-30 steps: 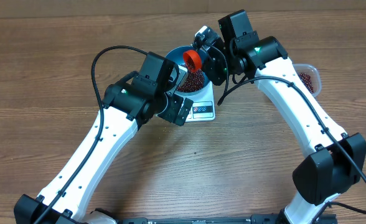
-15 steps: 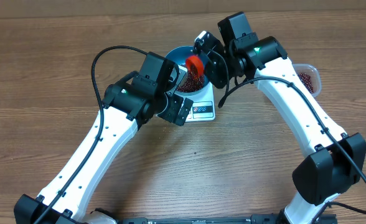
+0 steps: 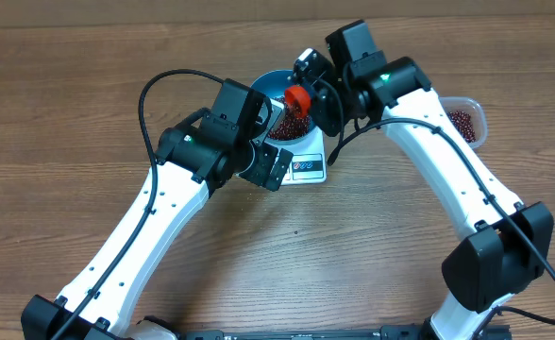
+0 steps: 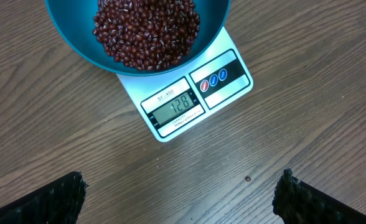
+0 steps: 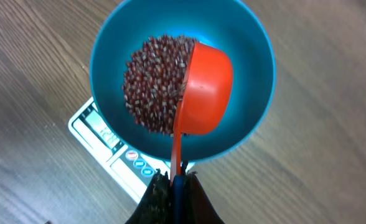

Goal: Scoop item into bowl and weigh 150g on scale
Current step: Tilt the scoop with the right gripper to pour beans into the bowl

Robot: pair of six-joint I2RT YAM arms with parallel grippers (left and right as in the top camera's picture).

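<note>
Table (image 3: 70, 113) bare wood, nothing else to hit. Both arms converged on upper centre of the overhead frame. Left arm (image 3: 136, 227) ran up from lower left with its wrist bent down just beside the scale. The left gripper (image 4: 180, 199) hung with jaws spread full and nothing in them, only the fingertips showing at the bottom corners of its own view (basically acting as a display camera). Right arm (image 3: 457, 179) came up from lower right, wrist folded back toward centre. The right gripper (image 5: 173, 186) was clamped tight on the handle of the red scoop (image 5: 209, 87). Blue bowl (image 5: 251, 74) sat on the white scale (image 4: 164, 127) and overhung it. The clear tub (image 3: 468, 118), with beans in it, was at the right edge of the overhead view, well apart. The scoop was over the bowl, rolled onto its side in the air above the heap of beans (image 4: 147, 31). Couldn't tell if any were left inside it. Display (image 4: 180, 106) read 128, so short of target, I'd judge one partial scoop left. Main risk: overshoot, if the next load gets dumped whole instead of trickled. Second: the scoop resting on the heap or rim would load the scale and fake the reading. Third: the two wrists were close, so a swing back toward the tub could clip the left one or nudge the bowl off centre.
</note>
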